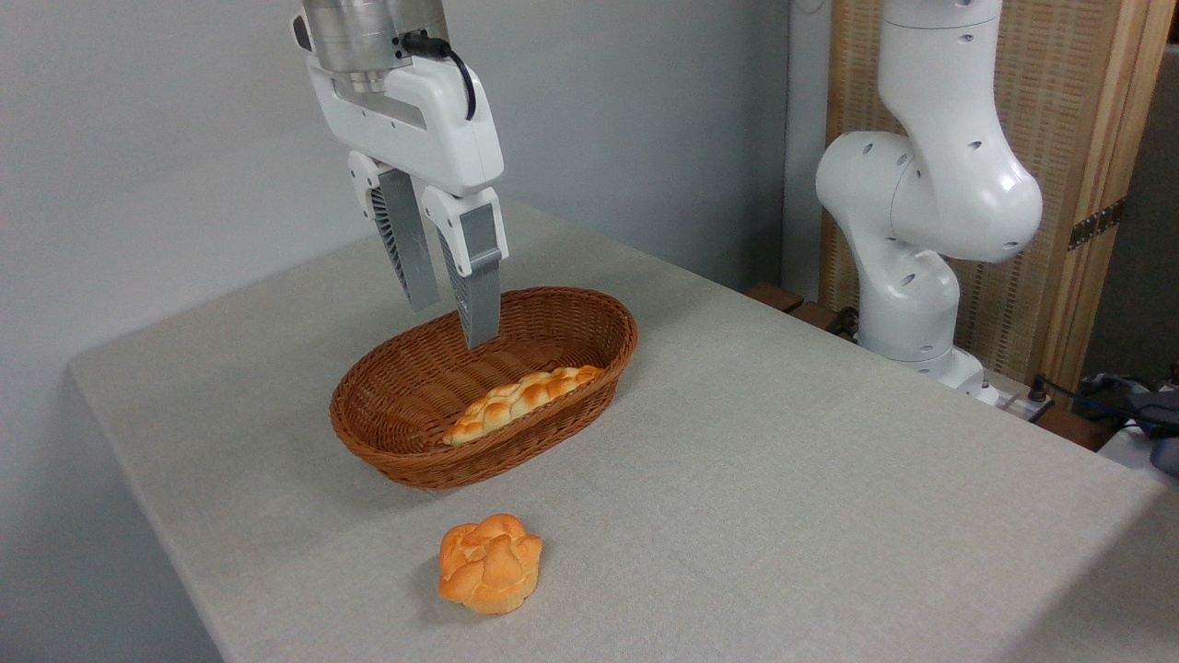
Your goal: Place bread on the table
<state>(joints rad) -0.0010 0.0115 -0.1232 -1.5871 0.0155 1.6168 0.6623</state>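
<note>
I'm hovering the gripper (451, 322) above the basket (368, 405), approach step imo, nothing grasped yet. Fingers are sitting fully open, empty. The bread (520, 401) is lying inside the basket along the near wall: long braided loaf, golden-orange w/ pale seams, pointed ends. Next I'm needing to drop down and toward the near wall, closing across the loaf's width w/o clipping the rim, then lift out to the table (783, 479). Round bun (490, 564) is sitting on the cloth already; ignoring it.
</note>
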